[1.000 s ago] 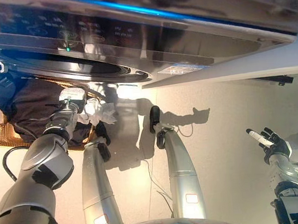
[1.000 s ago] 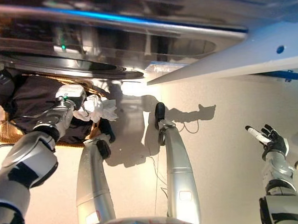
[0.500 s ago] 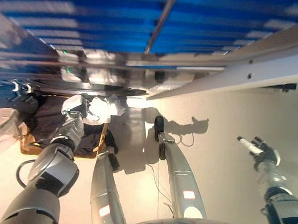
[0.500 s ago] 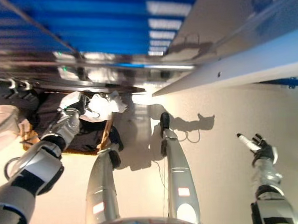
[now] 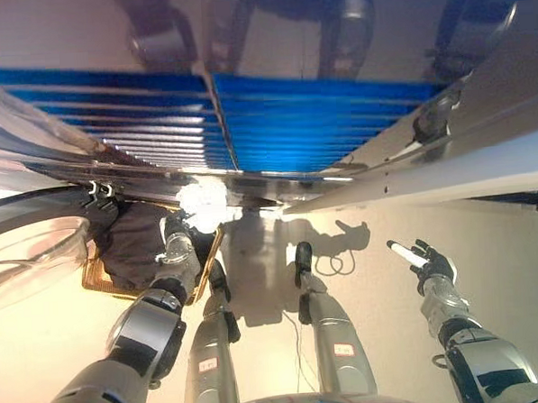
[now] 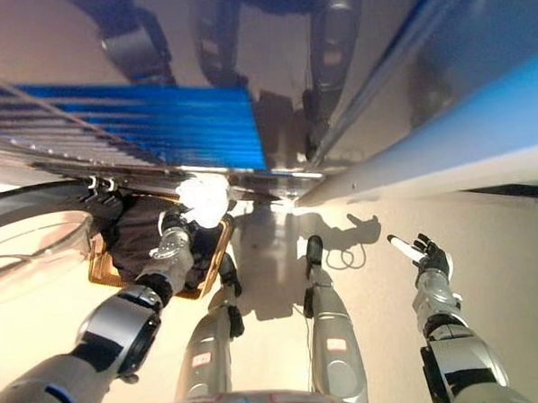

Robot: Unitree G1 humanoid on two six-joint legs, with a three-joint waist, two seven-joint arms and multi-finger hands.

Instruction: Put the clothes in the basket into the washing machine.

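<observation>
Left hand [image 5: 176, 238] raised over basket [image 5: 100, 278], clutching white cloth [image 5: 202, 201]; right hand [image 5: 427, 263] spread wide, empty.

Warm, bright light floods the floor [image 5: 259, 346]; a hard hand shadow [image 5: 350, 233] falls there, and the washing machine [image 5: 242, 40] front gleams with glare.

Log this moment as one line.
left hand: shut on white cloth, raised over basket | right hand: open, idle | dark clothes: in basket

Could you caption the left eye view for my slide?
Left hand lifts white cloth from the basket; right hand open.
</observation>
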